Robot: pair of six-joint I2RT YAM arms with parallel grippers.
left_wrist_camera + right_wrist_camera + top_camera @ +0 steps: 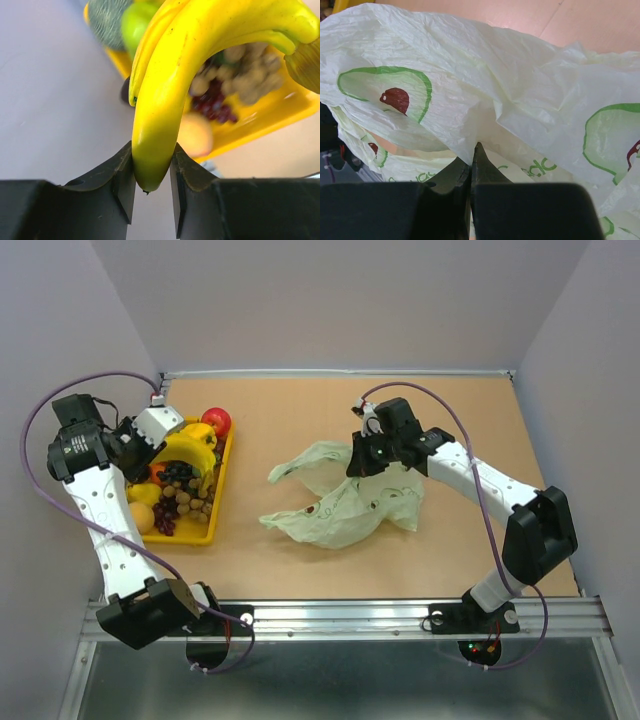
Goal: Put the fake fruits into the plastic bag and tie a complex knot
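Left side, 9 o'clock of the tabletop (300,420): the yellow tray (222,475) lay flat near the left wall and carried most of the fruit. A red apple (216,421) sat at its 12 o'clock corner. The tan-brown balls (190,502) and purple grapes (165,520) were bunched toward its 6 o'clock end. The left wrist view showed a green apple (135,22) and a green melon (105,20) at the tray's far end, both blurred.

The left gripper (152,165) was over the tray and clamped on the banana (170,90). Its two pads pressed either side of the fruit's lower tip, and the banana arched up and away over the tray.

Centre of the tabletop, toward 3 o'clock: the plastic bag (340,505) was crumpled and partly held up off the table, well apart from the tray, with no fruit seen in it and no tie in its handles.

The right gripper (471,160) was at the bag's 1 o'clock edge — jaws fully together, pinching a fold of the film.
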